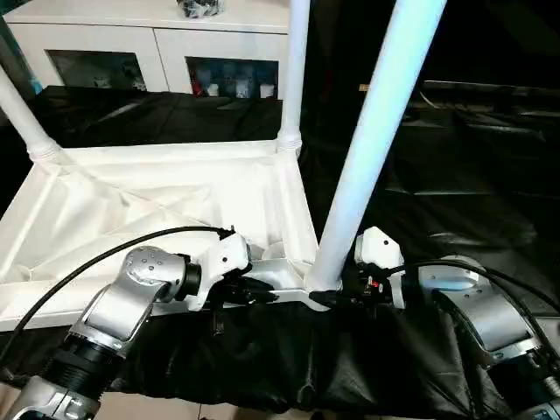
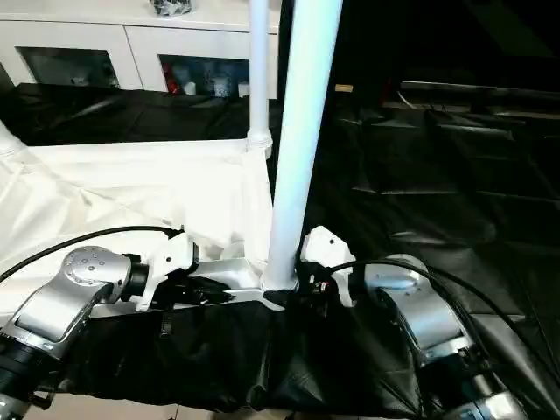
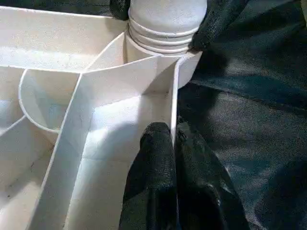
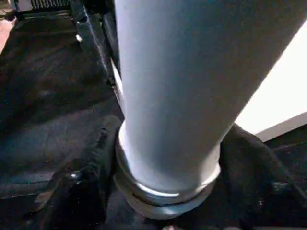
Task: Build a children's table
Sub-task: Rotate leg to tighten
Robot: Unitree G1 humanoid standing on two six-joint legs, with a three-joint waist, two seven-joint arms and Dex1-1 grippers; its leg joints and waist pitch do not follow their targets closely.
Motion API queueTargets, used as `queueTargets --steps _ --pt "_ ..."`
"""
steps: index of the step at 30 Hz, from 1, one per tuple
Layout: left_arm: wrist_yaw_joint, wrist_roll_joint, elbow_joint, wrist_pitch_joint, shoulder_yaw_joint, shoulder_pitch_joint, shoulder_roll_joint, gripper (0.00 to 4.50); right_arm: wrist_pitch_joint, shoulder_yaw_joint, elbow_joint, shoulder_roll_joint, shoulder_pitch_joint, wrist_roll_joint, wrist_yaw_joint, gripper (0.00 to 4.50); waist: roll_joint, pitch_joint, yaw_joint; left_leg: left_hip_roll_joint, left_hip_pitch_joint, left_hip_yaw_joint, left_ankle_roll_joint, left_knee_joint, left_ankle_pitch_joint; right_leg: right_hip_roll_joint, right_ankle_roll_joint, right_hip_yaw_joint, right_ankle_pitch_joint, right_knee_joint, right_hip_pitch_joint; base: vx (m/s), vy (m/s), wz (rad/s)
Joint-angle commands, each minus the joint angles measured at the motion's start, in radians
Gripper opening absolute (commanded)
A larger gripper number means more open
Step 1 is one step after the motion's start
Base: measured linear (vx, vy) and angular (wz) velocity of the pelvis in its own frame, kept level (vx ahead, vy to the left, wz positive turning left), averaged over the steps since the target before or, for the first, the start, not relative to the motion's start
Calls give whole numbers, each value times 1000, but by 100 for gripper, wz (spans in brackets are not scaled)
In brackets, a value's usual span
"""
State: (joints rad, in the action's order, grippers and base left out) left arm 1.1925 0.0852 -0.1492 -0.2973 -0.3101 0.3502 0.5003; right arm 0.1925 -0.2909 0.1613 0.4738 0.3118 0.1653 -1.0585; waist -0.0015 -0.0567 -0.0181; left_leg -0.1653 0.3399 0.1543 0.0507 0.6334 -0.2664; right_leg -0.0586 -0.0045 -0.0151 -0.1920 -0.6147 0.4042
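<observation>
The children's table top (image 1: 175, 188) lies upside down, ribs up, on the black cloth. Three white legs stand in its corner sockets: far left (image 1: 19, 109), far right (image 1: 295, 70) and near right (image 1: 376, 131). My left gripper (image 1: 262, 293) is shut on the thin near rim wall (image 3: 173, 96) of the top, just left of the near right socket. My right gripper (image 1: 327, 294) reaches in from the right, one black finger (image 4: 81, 191) on each side of that leg's flared base (image 4: 163, 187) and pressed against it.
A white cabinet with glass doors (image 1: 157, 52) stands behind the work. The black-draped table (image 1: 455, 192) stretches away to the right and back. A black cable (image 1: 105, 254) arcs over my left forearm. The cloth's front edge hangs just below my grippers.
</observation>
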Motion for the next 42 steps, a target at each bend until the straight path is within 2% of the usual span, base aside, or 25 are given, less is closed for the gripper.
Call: queueTargets --steps 1,4,7,8,9,10,11,12,14,15,17,19,20,21,22,25,26,30,32,33,35,38,40,42 --pt "-4 18 -3 -12 27 -1 18 0 -8 8 9 -2 14 3 -4 292 -10 62 14 -53 10 -8 -135 -78 59 -76 -347 34 4 43 -60 0 0 0" --pt "-14 26 -12 -16 36 4 13 0 -14 10 30 -27 16 4 10 278 -8 63 13 -53 10 -8 -132 -77 53 -76 -348 34 -2 44 -60 0 0 0" --pt "-44 18 -27 -12 40 12 -2 0 -18 16 58 -60 20 -3 58 274 -9 61 11 -51 12 -8 -115 -80 32 -75 -342 34 -36 48 -61 0 0 0" --pt "-110 -13 -64 10 35 32 -40 0 -24 24 110 -119 26 -47 184 273 -16 61 8 -52 11 -5 -108 -79 27 -75 -339 35 -48 49 -58 0 0 0" --pt "-111 -13 -65 11 35 32 -41 0 -24 24 112 -120 27 -48 188 273 -13 60 9 -51 10 -6 -99 -81 25 -74 -336 34 -59 51 -57 0 0 0" --pt "-175 -35 -92 8 32 49 -82 0 -15 34 143 -170 25 -73 291 272 -18 61 8 -49 11 -5 -85 -81 12 -74 -327 35 -79 54 -59 0 0 0" --pt "-251 -55 -121 5 26 67 -141 0 15 56 174 -240 17 -88 422 272 -15 58 9 -49 8 -5 -66 -84 3 -72 -316 35 -105 58 -55 0 0 0" --pt "-263 -57 -126 3 25 70 -152 0 21 60 179 -252 16 -89 443 272 -16 57 6 -48 7 -3 -55 -85 -6 -71 -310 37 -120 61 -53 0 0 0" --pt "-337 -75 -156 1 7 89 -232 0 50 76 211 -343 5 -100 580 272 -17 57 10 -47 5 -5 -20 -90 -45 -71 -282 38 -174 66 -55 0 0 0" --pt "-339 -75 -157 0 7 90 -234 0 50 76 212 -346 5 -102 584 272 -16 56 11 -48 4 -4 -15 -91 -54 -71 -277 38 -183 67 -53 0 0 0" --pt "-375 -78 -186 4 -10 105 -298 0 33 44 251 -406 20 -141 648 272 -8 55 13 -49 4 -5 -6 -94 -72 -70 -266 38 -190 69 -52 0 0 0" --pt "-387 -81 -210 18 -20 115 -325 0 -9 13 267 -425 37 -169 647 272 -11 56 15 -46 4 -5 -1 -95 -103 -70 -249 39 -219 73 -51 0 0 0" --pt "-384 -85 -222 30 -26 121 -330 0 -24 16 272 -435 45 -170 652 272 -8 56 18 -45 5 -6 -4 -95 -114 -72 -242 40 -231 75 -51 0 0 0" --pt "-381 -89 -229 37 -28 124 -331 0 -31 22 274 -441 49 -170 657 272 -9 56 17 -45 6 -6 -6 -95 -115 -71 -239 41 -235 76 -52 0 0 0" --pt "-374 -92 -235 44 -29 127 -326 0 -29 40 271 -443 52 -148 643 326 -9 56 18 -45 8 -7 -9 -97 -120 -71 -233 41 -238 77 -52 0 0 0" --pt "-340 -102 -240 74 -27 124 -298 0 -12 78 243 -425 49 -102 585 343 -7 57 21 -46 8 -8 -14 -99 -126 -71 -230 40 -235 76 -51 0 0 0" --pt "-312 -98 -233 89 -21 117 -276 0 -10 80 227 -392 46 -93 541 369 -8 59 22 -48 9 -9 -18 -99 -125 -72 -229 41 -226 74 -54 0 0 0" --pt "-235 -73 -208 111 -10 102 -228 0 -41 70 226 -304 52 -102 444 398 -9 63 27 -48 10 -5 -46 -94 -66 -73 -254 40 -130 67 -56 0 0 0" --pt "-181 -53 -194 110 -4 99 -200 0 -59 74 244 -257 64 -95 379 398 -7 66 30 -48 11 -4 -64 -93 -38 -72 -277 38 -84 62 -60 0 0 0" --pt "-160 -48 -192 115 -4 100 -189 0 -70 73 253 -237 70 -95 350 398 -7 65 32 -49 9 -2 -70 -92 -39 -72 -288 37 -78 62 -56 0 0 0" --pt "-117 -41 -189 121 -5 103 -164 0 -93 66 265 -198 80 -93 281 398 -6 63 31 -51 9 -2 -72 -94 -48 -72 -295 36 -85 62 -56 0 0 0" --pt "-64 -35 -191 139 -5 106 -133 0 -83 61 248 -158 85 -63 152 398 -4 64 33 -54 8 -1 -79 -94 -51 -73 -304 36 -71 59 -57 0 0 0" --pt "-18 -32 -198 152 -12 110 -106 0 -75 37 223 -122 84 -45 48 383 -9 64 32 -55 8 -1 -89 -93 -42 -73 -311 34 -56 58 -58 0 0 0" --pt "2 -32 -204 158 -17 112 -94 0 -70 24 209 -106 83 -36 3 365 -9 65 35 -56 8 0 -97 -92 -25 -74 -316 35 -42 56 -58 0 0 0"
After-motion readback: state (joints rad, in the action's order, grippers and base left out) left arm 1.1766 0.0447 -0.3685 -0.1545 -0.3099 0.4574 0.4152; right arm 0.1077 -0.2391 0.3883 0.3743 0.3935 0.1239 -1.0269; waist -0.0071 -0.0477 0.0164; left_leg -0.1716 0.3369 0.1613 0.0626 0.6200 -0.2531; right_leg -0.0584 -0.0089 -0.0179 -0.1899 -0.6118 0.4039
